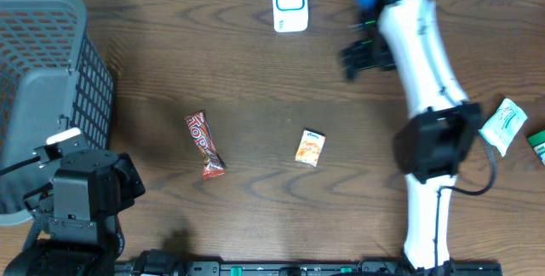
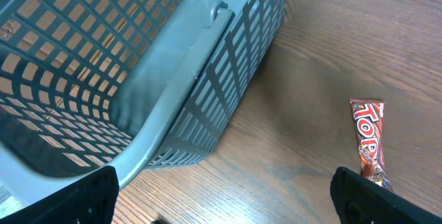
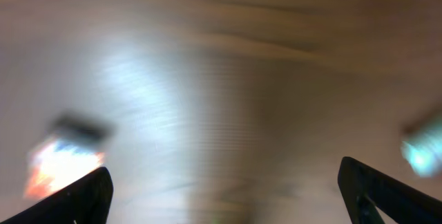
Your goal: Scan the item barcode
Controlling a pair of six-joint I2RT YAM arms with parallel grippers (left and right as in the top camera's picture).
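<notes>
- Black fingertips [image 3: 373, 193] fill the bottom corners of the right wrist view, set wide apart with only blurred table between them; the right gripper [image 1: 349, 59] is fully spread and holds nothing.
- That view is smeared. An orange and white patch shows low on the left and a pale blue-green patch at the right edge, and I cannot tell what either one is.
- From overhead, the white right arm reaches up the right side of the table [image 1: 255, 80], with its dark gripper hanging at the far end.
- The white and blue barcode scanner [image 1: 289, 3] stands at the far edge, left of the right gripper and clear of it.
- The orange packet [image 1: 311, 148] lies flat at mid-table, well apart from the right gripper, nearer the robot and a little to the left.
- The red candy bar [image 1: 204, 144] lies left of the orange packet, apart from it and untouched.
- The left gripper [image 2: 224, 200] is also wide open and empty, its fingers at the bottom corners of the left wrist view.
- The candy bar lies ahead of the left gripper's right finger, far below it on the table and clear of the jaws.
- The grey mesh basket [image 1: 89, 97] sits at the left edge, just ahead of the left arm.
- A white and green packet [image 1: 504, 125] and a green item [image 1: 538, 142] lie at the right edge, beyond the right arm.
</notes>
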